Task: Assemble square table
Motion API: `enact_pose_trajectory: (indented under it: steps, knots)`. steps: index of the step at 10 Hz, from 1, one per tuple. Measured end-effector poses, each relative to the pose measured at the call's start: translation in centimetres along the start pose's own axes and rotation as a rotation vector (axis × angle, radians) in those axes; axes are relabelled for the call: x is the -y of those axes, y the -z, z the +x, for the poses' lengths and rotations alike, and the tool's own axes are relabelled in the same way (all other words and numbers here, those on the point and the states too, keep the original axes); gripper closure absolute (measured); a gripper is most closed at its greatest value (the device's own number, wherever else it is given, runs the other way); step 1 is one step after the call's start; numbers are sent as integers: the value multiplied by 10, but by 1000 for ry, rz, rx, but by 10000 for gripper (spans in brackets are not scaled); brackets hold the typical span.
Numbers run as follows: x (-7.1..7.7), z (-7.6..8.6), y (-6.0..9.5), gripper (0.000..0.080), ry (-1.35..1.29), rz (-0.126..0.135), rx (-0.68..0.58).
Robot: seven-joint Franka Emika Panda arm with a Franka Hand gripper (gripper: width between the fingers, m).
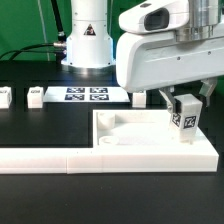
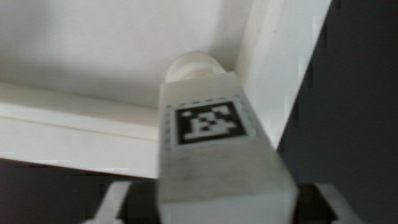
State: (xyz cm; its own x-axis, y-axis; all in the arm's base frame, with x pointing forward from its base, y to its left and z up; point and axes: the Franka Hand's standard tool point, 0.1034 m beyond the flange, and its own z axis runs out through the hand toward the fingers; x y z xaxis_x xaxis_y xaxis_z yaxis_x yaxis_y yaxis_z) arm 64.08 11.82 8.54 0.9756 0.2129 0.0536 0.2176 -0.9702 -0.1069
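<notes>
Nearest the camera, the long white rail [image 1: 40, 157] is laid across the front of the table. At the exterior view's left, a loose leg [image 1: 4, 96] and a second loose leg [image 1: 35, 97] are seen, with the marker board [image 1: 85, 96] just beside them. Further right, the tabletop [image 1: 125, 128] is set against the rail, rim up. At its right corner, a tagged leg [image 1: 186, 120] is stood upright within the gripper [image 1: 188, 104]. The jaws are drawn narrow on either side, but whether it is clamped cannot be told. In the wrist view its end is placed at the rounded corner mount [image 2: 196, 68]. A crooked seating could be caused by slight tilt, and the tabletop could be dragged off the rail by a sideways pull.
</notes>
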Motion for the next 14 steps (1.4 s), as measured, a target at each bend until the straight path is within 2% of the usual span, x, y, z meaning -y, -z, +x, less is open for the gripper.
enact_pose_trajectory:
  steps: [3, 9, 14]
  knots:
    - [-1, 0, 0, 506, -24, 0, 0]
    - [-9, -7, 1, 506, -687, 11, -65]
    - [-8, -11, 0, 505, -1247, 2, -57]
